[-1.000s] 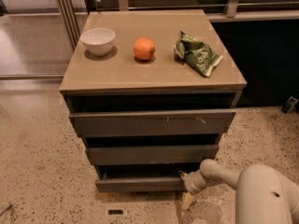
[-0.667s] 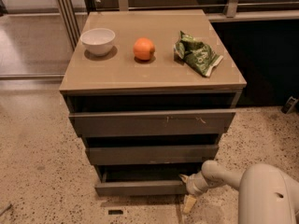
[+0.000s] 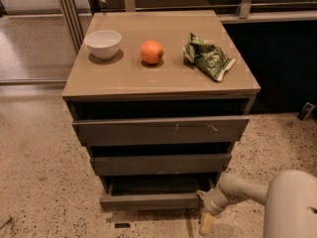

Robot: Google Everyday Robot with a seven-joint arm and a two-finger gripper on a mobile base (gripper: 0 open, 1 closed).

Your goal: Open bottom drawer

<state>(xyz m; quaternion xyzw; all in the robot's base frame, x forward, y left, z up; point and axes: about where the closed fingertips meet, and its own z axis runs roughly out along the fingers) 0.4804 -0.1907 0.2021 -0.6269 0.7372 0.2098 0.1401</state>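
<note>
Low at the right of the cabinet (image 3: 124,81), the gripper (image 3: 207,220) sits against the right end of the bottom drawer (image 3: 148,201). It is open and holding nothing. The drawer looks well out, so the pull seems well under way. Next comes a straight, level draw outward, without slipping off that handleless edge.

No legible text or number: the green packet's (image 3: 208,57) print is unreadable. The gripper (image 3: 206,221) is low, at the right end of the bottom drawer (image 3: 148,201).
</note>
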